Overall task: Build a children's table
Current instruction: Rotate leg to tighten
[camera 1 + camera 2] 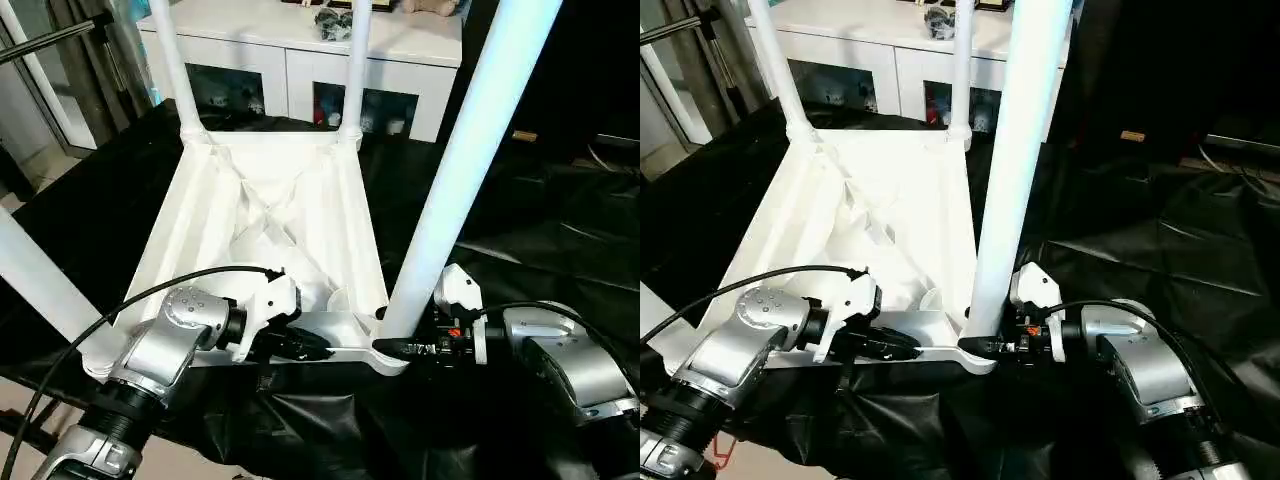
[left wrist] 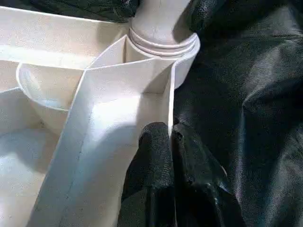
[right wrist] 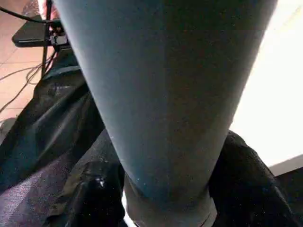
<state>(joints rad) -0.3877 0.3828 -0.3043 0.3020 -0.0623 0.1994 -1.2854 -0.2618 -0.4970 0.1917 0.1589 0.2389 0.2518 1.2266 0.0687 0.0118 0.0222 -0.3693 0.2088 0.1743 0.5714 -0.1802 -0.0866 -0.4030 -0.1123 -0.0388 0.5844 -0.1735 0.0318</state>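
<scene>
The tabletop [image 1: 270, 230] is lying underside up on the black-draped worktop [image 1: 560, 250], with four legs standing in its corner sockets. You are working at the near right leg [image 1: 450, 190]. The left gripper [image 2: 168, 156] is pinching shut on the tabletop's near rim wall, just beside that leg's socket. The right gripper [image 1: 405, 347] is bracketing the base of the same leg, its fingers closed on it from either side. Keep the rim pinned, and turn the table round by the rim and the leg. The left wrist view is showing the socket's collar [image 2: 163, 42], which the head views do not resolve.
</scene>
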